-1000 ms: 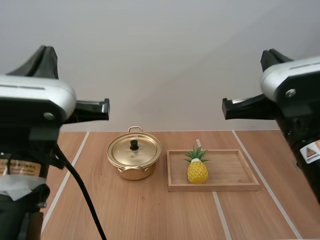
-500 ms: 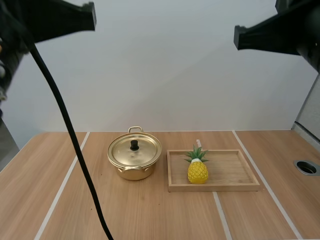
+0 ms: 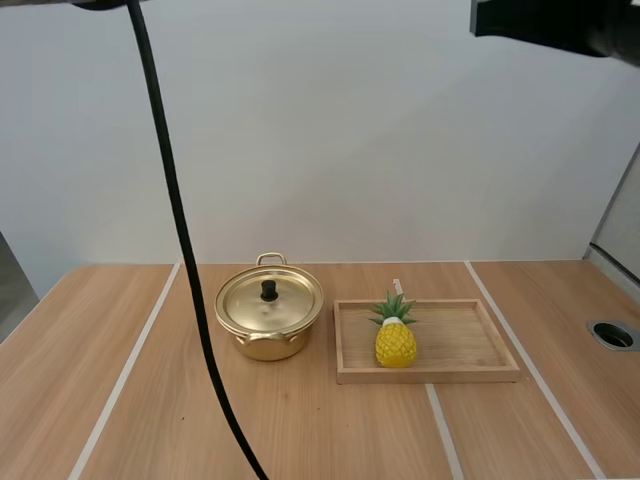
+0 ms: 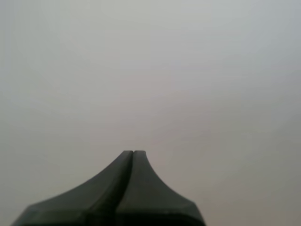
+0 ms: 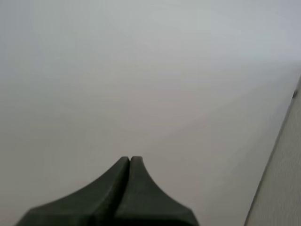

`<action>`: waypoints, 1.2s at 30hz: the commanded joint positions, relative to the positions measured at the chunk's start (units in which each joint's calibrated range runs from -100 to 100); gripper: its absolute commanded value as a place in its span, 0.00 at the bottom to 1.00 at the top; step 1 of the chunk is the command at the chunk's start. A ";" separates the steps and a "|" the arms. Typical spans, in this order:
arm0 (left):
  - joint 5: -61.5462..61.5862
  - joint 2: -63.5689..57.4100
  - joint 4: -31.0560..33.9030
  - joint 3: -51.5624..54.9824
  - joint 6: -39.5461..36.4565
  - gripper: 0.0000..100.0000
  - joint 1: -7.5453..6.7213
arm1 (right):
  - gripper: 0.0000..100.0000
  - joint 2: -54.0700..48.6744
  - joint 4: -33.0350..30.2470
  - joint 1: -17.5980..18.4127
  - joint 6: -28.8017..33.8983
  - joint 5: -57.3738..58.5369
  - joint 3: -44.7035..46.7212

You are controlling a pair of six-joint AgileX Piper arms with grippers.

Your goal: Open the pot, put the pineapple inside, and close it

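Both arms are being lifted past frame top, left gripper [image 4: 133, 152] & right gripper [image 5: 129, 159] being held closed, empty; pot [image 3: 268, 335] w/ lid [image 3: 268, 302] on, centre-left, and pineapple [image 3: 395, 340] in tray [image 3: 470, 373], centre-right, are being left untouched, so task is being judged unstarted.

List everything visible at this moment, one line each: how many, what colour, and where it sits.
pot: one, gold, on the table, just left of the wooden tray
lid: one, gold with a black knob, seated on the pot
pineapple: one, yellow with green leaves, upright in the tray's left half
wooden tray: one, light wood, right of the pot
table: one, light wood with white lines
round hole: one, dark, at the table's right edge
left gripper: one, black, shut on nothing, raised off the table
right gripper: one, black, shut on nothing, raised off the table
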 commanded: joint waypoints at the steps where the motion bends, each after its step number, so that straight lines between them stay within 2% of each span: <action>1: 10.09 4.64 -2.11 -2.92 1.95 0.00 -0.06 | 0.00 1.78 0.20 -0.26 -0.17 5.15 -0.51; 12: 15.88 13.23 -5.85 -3.46 4.15 0.00 -0.06 | 0.00 5.89 0.84 -0.26 -0.39 10.05 -0.51; 19: 21.82 17.65 -7.11 -3.46 5.55 0.00 -0.06 | 0.00 9.69 5.57 -0.26 -2.24 15.53 -0.51; 22: 21.80 18.82 -7.11 -3.46 5.55 0.00 -0.06 | 0.00 10.69 5.80 -0.26 -4.71 15.53 -0.14; 36: 21.33 25.05 -7.11 -3.20 6.64 0.00 -0.06 | 0.00 15.86 7.39 -0.26 -5.98 18.84 5.88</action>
